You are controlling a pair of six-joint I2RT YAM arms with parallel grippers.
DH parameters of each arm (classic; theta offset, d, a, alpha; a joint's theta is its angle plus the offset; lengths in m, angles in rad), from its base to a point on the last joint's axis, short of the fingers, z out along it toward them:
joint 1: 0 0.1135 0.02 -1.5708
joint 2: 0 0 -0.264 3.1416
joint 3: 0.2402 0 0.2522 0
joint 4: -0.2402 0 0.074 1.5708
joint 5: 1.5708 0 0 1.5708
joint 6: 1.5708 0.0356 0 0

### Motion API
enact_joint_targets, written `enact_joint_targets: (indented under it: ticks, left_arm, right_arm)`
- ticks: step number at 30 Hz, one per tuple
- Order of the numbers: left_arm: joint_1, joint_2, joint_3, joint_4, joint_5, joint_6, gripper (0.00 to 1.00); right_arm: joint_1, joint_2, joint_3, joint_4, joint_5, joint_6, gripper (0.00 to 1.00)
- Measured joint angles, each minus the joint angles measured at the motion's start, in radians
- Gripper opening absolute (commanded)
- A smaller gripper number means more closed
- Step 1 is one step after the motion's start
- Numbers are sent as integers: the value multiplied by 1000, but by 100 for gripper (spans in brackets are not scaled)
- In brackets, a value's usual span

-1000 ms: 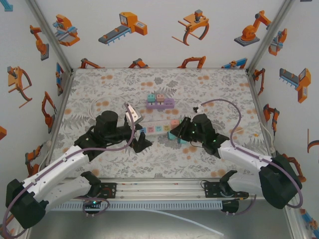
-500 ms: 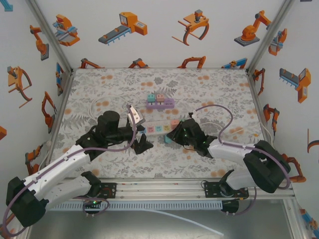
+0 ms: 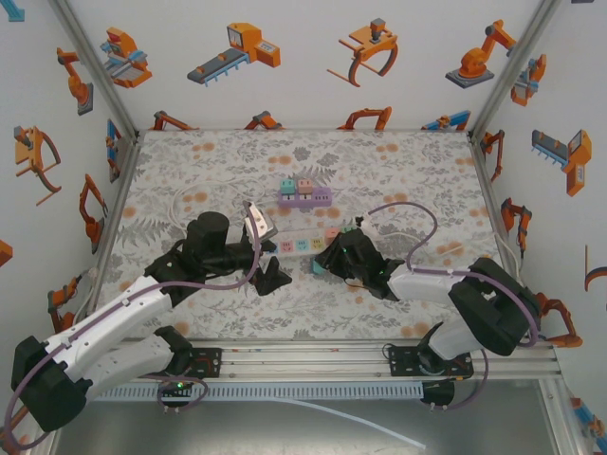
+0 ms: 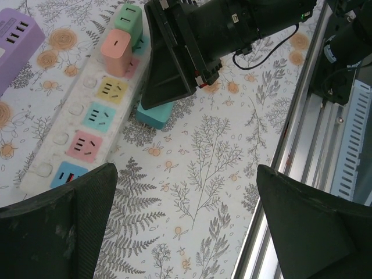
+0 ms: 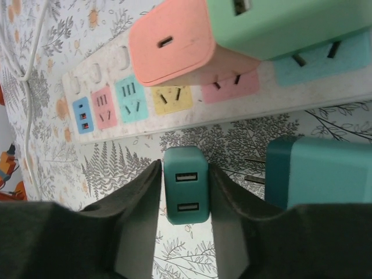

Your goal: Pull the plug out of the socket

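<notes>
The teal plug (image 5: 186, 192) is seen out of its socket, just beside the power strip (image 5: 244, 109), closely flanked by the right tool (image 5: 185, 168). Whether it is pinched or already loosened cannot be told. A release and a clean retreat are judged to be called for next. The left tool (image 4: 186, 232) is spread wide. The plug's prongs are hidden.

On the tabletop (image 3: 190, 171) a power strip (image 3: 296, 244) lies crosswise, with a second power strip (image 3: 305, 197) behind it. Two adapters (image 5: 174, 40) sit plugged in side by side at its right end. Just before it, a dual-port USB charger (image 5: 186, 195) sits between the fingers of the right tool (image 5: 185, 168), with a loose plug (image 5: 325, 168) beside it on the right.
</notes>
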Motion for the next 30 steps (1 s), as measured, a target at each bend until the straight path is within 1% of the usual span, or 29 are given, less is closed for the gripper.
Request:
enact_joint_targets:
  ticks: [10, 23, 27, 30]
  left_arm:
    - [0, 14, 0, -3, -5, 2, 97]
    - [-4, 17, 0, -6, -27, 2, 97]
    - [-6, 16, 0, -7, -40, 2, 97]
    - [-6, 16, 0, -6, -50, 2, 97]
  right_arm:
    - [0, -13, 0, -62, 31, 0, 44]
    - [0, -119, 0, -141, 80, -13, 44]
    - [0, -185, 15, -204, 118, -71, 45]
    - [0, -233, 45, -237, 155, -157, 44]
